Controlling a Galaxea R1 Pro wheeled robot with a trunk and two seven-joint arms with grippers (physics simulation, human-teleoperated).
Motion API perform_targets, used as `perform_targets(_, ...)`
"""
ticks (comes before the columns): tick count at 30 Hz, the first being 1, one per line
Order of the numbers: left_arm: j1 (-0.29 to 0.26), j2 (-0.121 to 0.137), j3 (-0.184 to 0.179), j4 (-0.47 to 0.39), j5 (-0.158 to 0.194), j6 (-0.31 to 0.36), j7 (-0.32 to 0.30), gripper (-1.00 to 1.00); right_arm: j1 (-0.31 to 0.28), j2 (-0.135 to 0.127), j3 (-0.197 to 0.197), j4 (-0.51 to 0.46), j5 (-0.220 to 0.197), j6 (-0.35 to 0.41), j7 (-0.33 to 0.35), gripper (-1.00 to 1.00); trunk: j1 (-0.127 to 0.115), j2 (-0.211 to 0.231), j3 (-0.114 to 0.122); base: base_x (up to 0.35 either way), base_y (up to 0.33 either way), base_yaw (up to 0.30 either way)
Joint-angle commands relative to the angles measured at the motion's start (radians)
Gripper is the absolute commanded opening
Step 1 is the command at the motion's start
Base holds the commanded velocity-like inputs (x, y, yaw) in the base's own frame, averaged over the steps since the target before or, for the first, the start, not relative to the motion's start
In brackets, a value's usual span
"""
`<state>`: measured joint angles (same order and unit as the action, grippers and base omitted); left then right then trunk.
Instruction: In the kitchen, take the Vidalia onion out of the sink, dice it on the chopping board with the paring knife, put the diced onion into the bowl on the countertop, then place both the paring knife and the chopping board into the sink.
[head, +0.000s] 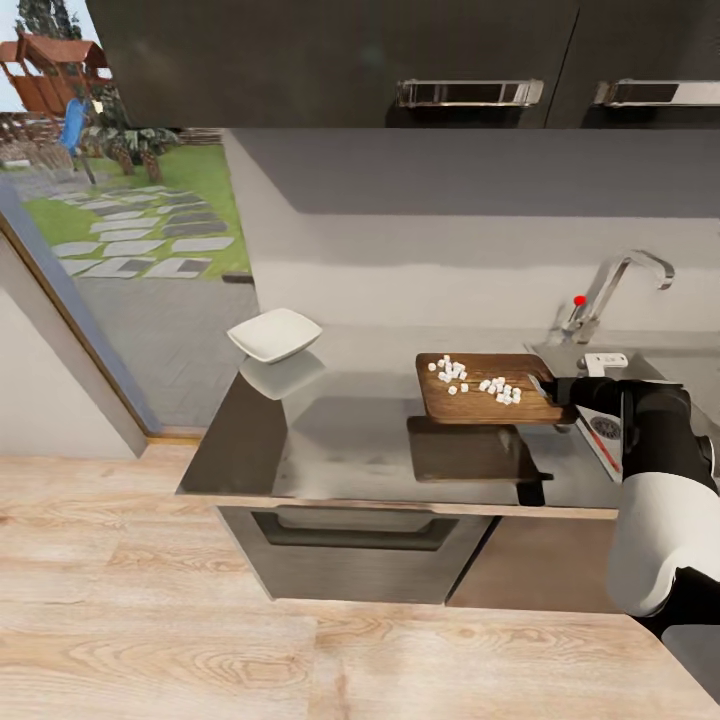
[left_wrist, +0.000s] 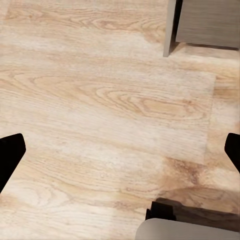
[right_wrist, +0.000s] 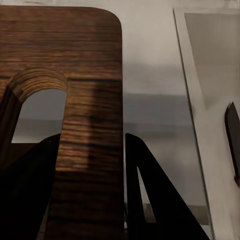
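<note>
The right gripper (head: 562, 392) is clamped on the handle end of the chopping board (head: 480, 395); the right wrist view shows one finger (right_wrist: 150, 200) on each side of the wooden strip beside the handle cut-out. The board is held lifted above the countertop (head: 330, 440), its reflection visible below, and roughly level, judged so that the diced onion (head: 478, 378) stays on it for transfer. The cubes lie in two loose clusters on the board's upper face.

The left gripper (left_wrist: 120, 147) hangs over the wooden floor (left_wrist: 100, 100), fingers spread wide and holding nothing.

Across the counter, well apart from the board on the robot's left, sits the white bowl (head: 274, 333), near the counter's end. The path between them appears unobstructed.

To the right of the board is the sink (head: 560, 352) with its chrome tap (head: 620, 285). A dark blade-like shape (right_wrist: 232, 132), possibly the paring knife, lies inside the sink area in the right wrist view; identity uncertain.
</note>
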<state>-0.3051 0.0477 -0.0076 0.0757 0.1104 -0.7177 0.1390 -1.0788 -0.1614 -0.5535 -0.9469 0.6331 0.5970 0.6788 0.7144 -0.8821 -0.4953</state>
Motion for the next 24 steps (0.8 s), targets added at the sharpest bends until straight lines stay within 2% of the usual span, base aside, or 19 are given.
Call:
perform_targets(1,-0.002,0.000,-0.002,0.004,0.006,-0.006,-0.002,1.00,-0.001,0.000,-0.002,-0.001,0.010,0.001,0.010,-1.00,0.000,-0.001,-0.001,0.000,0.000,0.000)
perform_targets(5,-0.001,0.001,-0.002,0.004,0.006,-0.005,-0.002,1.00,-0.001,0.000,-0.001,-0.001,0.011,0.001,0.009,-1.00,0.000,-0.001,-0.001,0.000,0.156,0.000)
perform_targets(16,-0.001,0.003,-0.002,0.004,0.006,-0.006,-0.002,1.00,-0.001,0.000,0.001,-0.001,0.013,0.004,0.008,-1.00,0.000,-0.001,-0.001,0.003,0.286,0.000)
perform_targets(24,-0.001,0.003,-0.002,0.004,0.006,-0.005,-0.002,1.00,-0.001,0.002,0.003,-0.001,0.013,0.004,0.008,-1.00,0.000,-0.001,-0.001,0.114,0.293,0.000)
